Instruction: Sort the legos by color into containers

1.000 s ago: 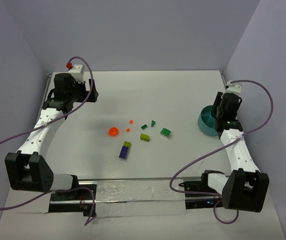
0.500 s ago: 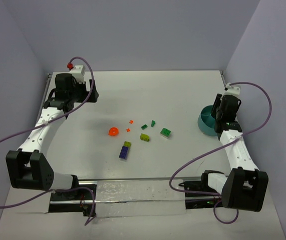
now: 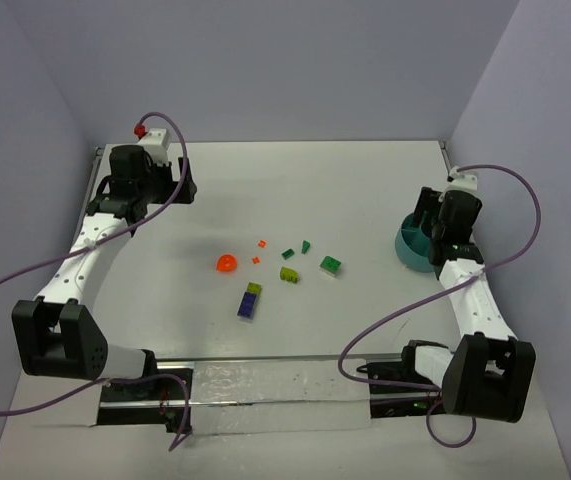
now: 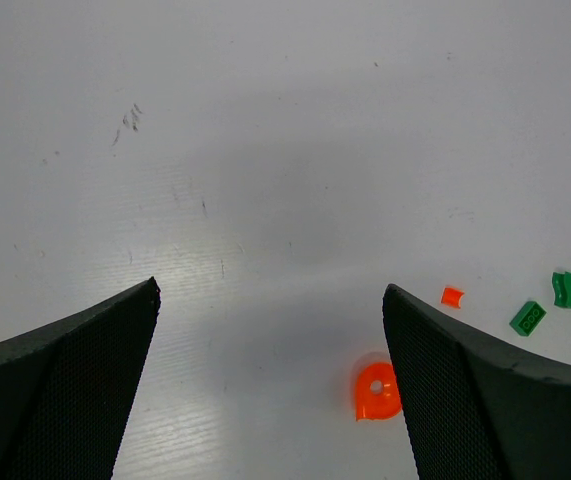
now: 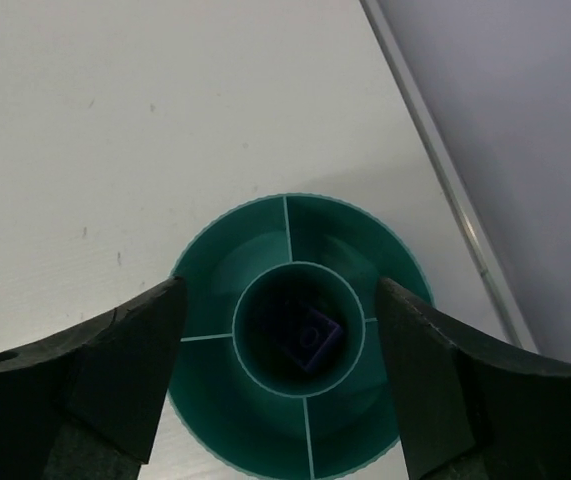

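On the overhead camera, my right gripper (image 3: 423, 210) hangs above the round teal-blue plastic bowl (image 3: 405, 252) at the right side of the white table (image 3: 365, 180). My left gripper (image 3: 183, 183) sits far left, well apart from the loose legos. These lie mid-table: an orange-red round plastic piece (image 3: 226, 264), a dark green plastic brick (image 3: 331, 265), a lime green plastic bit (image 3: 289, 273) and a purple-and-lime stacked brick (image 3: 251, 301) (plus a few specks too small to describe).

On the left wrist camera, the jaws are spread wide with nothing between them. The orange-red round plastic piece (image 4: 375, 390) lies by the right finger.

On the right wrist camera, the jaws stand apart and empty, either side of the bowl. A small purple plastic brick (image 5: 310, 335) rests in its central well. I judge this placement complete. To finish cleanly I'd lift straight up before swinging away, so neither finger clips the rim and tips the bowl.
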Robot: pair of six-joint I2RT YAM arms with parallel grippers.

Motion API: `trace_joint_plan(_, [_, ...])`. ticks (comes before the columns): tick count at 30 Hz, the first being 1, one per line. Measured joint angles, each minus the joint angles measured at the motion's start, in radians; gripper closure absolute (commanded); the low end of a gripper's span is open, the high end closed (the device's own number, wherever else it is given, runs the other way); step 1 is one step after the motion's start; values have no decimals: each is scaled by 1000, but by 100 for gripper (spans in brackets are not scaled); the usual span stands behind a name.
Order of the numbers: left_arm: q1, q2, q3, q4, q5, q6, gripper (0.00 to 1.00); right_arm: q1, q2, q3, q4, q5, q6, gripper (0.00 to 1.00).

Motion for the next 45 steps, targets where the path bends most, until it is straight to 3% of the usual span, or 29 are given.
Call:
trace_joint_plan(4, [0,0,0,-1,0,2,1,0,-6,25,-65,-72,-8,3])
trace_joint_plan(10, [0,0,0,-15,20,9,1,47,-5,222,-263,-226,-64,1])
trace_joint_plan(14, [0,0,0,-19,19,6,1,267,4,364,-335,-239,-69,2])
trace_joint_plan(19, [0,0,0,-27,20,5,1,611,40,409,-417,-302,-156,0])
trace_joint_plan(25, [36,0,0,-51,98,-4,1,886,141,400,-498,-310,-320,0])
trace_joint_plan(32, [90,13,12,-68,192,-18,1,1224,197,258,-439,-135,-553,0])
trace_joint_plan(41, [118,28,75,-108,353,-8,1,1281,213,244,-462,-159,-990,0])
trace_joint_plan(45, [119,28,77,-109,336,-17,1,1353,210,172,-267,-109,-1035,8])
